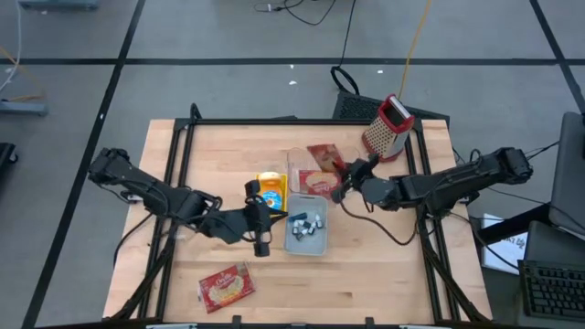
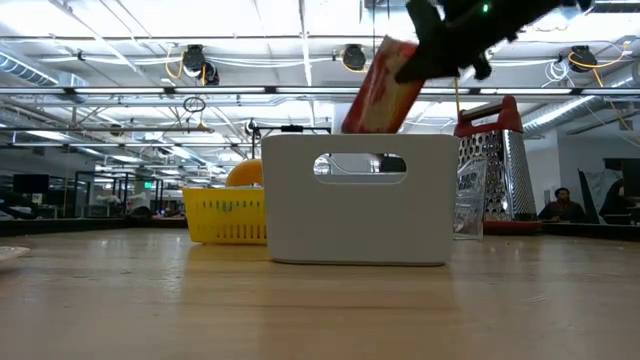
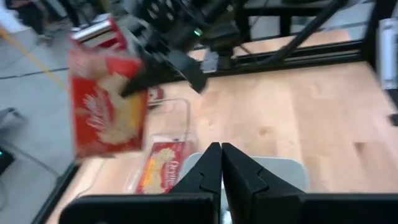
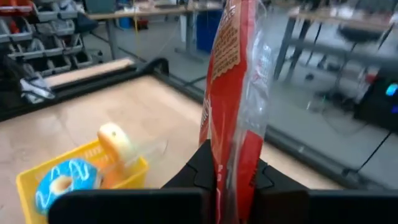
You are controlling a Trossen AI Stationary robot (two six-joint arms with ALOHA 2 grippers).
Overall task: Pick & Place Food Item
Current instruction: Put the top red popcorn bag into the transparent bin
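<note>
A red snack packet (image 3: pixel 109 112) hangs in the air over the clear tray (image 1: pixel 297 163) at the table's middle, with my right gripper (image 1: pixel 350 175) shut on it. In the low view the packet (image 2: pixel 383 88) tilts above the white bin (image 2: pixel 360 200). A second red packet (image 3: pixel 163 167) lies flat in the clear tray. A third (image 1: pixel 225 285) lies on the table near the front left. My left gripper (image 3: pixel 221 163) is shut with nothing in it, just left of the white bin (image 1: pixel 307 230). My right gripper pinches the red packet between its two fingers at one edge (image 4: pixel 231 163). The fingers come about level from the table's right side. The packet stands edge-on to the fingers, tilted and lifted clear of the tray and bin.
A yellow basket (image 1: pixel 271 190) with a blue doughnut (image 4: pixel 62 180) stands left of the clear tray. The white bin holds several small wrapped items. A red-handled metal grater (image 1: pixel 388 126) stands at the far right. The table's near right part is bare wood.
</note>
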